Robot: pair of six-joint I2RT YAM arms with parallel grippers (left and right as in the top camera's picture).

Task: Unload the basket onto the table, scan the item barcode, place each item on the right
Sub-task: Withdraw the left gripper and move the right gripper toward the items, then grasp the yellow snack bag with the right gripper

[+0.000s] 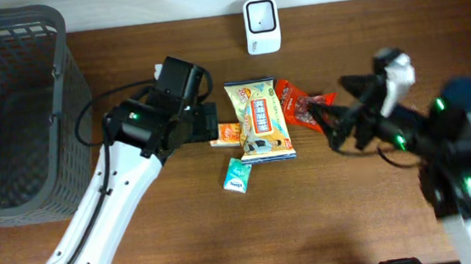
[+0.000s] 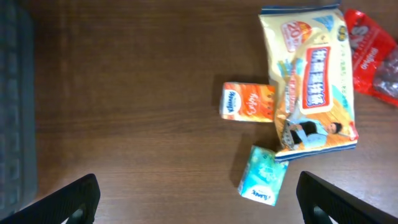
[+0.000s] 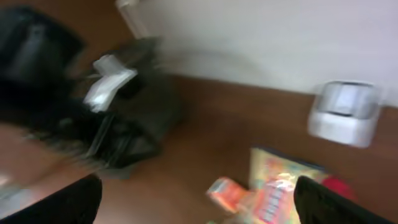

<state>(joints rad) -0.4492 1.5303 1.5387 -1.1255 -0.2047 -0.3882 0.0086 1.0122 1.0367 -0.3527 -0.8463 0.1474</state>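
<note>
Left fingers stand wide apart and empty above the surface, with the teal pack lying below and between them. The right fingers are likewise wide apart and hold nothing, as the wrist view shows despite heavy blur.

Four candidate items lie clustered mid-surface. A yellow bag is in the centre, with an orange pack against its left edge. The teal pack lies just beside its near left corner, and a red bag rests against its right edge. Which of these is the item to be scanned cannot be told.

The scanner stands at the far edge of the surface, near the yellow bag but apart from it, with nothing presented to its window. A basket sits at the far left, well apart from the items.

Overhead, the left arm reaches to just beside the orange pack. The right arm, blurred, points toward the red bag.

Progress, as judged: the task is at its start, since no item is lifted and none faces the scanner. Remaining steps are to grasp an item, find its barcode, turn that face to the scanner and hold it there.
</note>
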